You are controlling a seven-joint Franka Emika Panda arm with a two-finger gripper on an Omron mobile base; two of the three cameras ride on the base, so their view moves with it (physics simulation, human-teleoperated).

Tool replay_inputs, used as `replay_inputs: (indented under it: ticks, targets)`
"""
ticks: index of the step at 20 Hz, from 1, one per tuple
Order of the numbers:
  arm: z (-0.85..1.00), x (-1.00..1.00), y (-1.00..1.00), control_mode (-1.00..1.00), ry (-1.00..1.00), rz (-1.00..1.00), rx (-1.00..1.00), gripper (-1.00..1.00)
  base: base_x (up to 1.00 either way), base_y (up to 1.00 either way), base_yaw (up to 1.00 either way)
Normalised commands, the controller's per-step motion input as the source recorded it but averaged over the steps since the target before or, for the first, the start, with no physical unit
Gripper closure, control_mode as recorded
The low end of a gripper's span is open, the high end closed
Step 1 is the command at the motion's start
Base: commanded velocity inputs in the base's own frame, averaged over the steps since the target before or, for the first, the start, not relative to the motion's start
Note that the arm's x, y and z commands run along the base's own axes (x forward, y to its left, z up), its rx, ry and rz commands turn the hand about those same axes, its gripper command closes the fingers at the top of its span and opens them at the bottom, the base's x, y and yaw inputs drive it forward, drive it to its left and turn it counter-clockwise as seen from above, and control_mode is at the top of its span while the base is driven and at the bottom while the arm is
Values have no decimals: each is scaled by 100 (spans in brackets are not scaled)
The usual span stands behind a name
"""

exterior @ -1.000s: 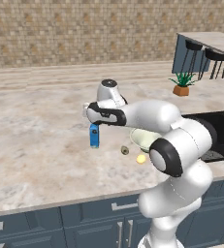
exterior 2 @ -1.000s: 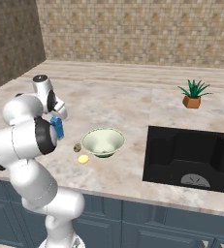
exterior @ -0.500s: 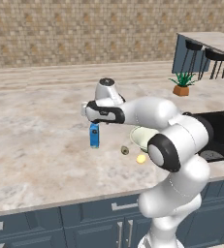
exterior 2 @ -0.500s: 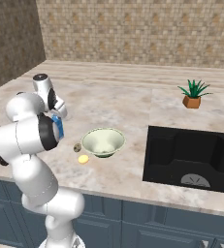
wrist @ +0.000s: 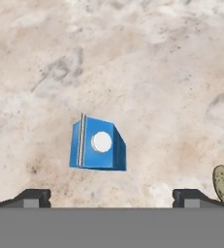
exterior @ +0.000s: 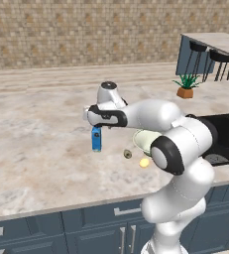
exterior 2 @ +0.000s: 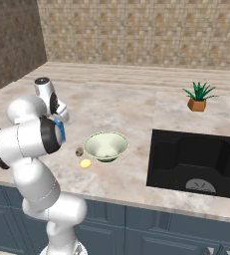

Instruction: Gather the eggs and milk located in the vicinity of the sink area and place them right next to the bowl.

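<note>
Arm bent over counter point(exterior: 41, 149), hand pointing down, gripper point(exterior: 96, 124) right above milk point(exterior: 96, 139). Fingertips point(wrist: 33, 196) spread wide, nothing between them; carton standing upright on counter below, apart from fingers. Milk label: round dark mark only, no readable writing. Eggs point(exterior: 144, 162) lying on counter just beside bowl point(exterior 2: 105, 146), next to dark olive lump point(exterior: 128, 154). Milk near bowl, on its far side from sink area point(exterior 2: 196, 162). Counter beige marble; brick wall point(exterior 2: 146, 30) behind; potted plant point(exterior 2: 198, 96) beyond sink; blue cabinets point(exterior: 61, 228) below.
</note>
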Motion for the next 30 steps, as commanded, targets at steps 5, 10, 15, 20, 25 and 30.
replay_inputs:
  ticks: [5,10,15,20,25,30]
  targets:
    - [-9,5,10,-100,0,0,0,-100,0,0,0]
    - [0,3,18,-100,0,0,0,-100,0,0,0]
    - [-1,1,2,-100,0,1,0,-100,0,0,0]
    - [-4,0,0,-100,0,0,0,-100,0,0,0]
    - [0,11,0,-100,0,0,0,-100,0,0,0]
    - [0,18,0,-100,0,0,0,-100,0,0,0]
